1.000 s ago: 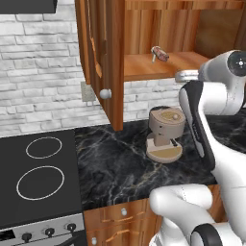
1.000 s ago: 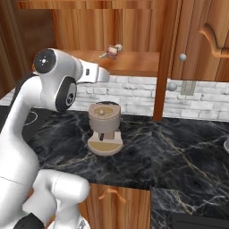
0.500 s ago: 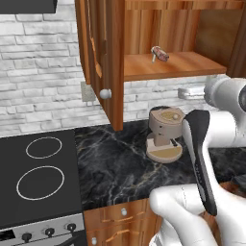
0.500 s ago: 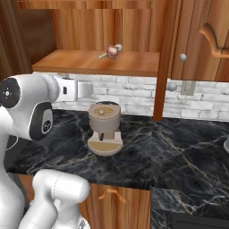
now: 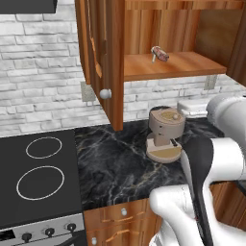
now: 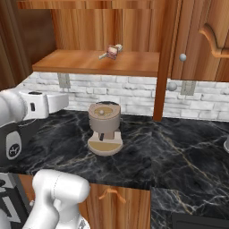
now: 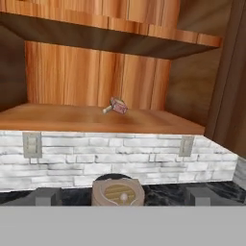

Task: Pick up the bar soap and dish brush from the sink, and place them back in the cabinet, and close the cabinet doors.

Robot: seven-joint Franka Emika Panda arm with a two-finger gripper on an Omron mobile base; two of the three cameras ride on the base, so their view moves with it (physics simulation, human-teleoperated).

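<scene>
The bar soap (image 6: 112, 52) and dish brush (image 6: 105, 55) are seen lying together on the cabinet (image 6: 96, 62) floor. The cabinet doors (image 5: 98, 57) are left open, to be closed. The gripper's fingers (image 7: 48, 196) stand apart, empty.

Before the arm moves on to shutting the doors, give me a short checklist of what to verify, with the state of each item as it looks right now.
1. Bar soap on the cabinet's lower board: ok, it lies there.
2. Dish brush in the cabinet: ok, it lies with the soap; whether they touch, cannot tell.
3. Tool empty: ok, fingertips stand apart with nothing between them.
4. Tool clear of the cabinet: ok, the hand view looks at the shelf from outside, above the coffee grinder.
5. Cabinet doors shut: not ok, the left one stands swung open.
6. Door swing path free: cannot tell how near the arm is.
</scene>
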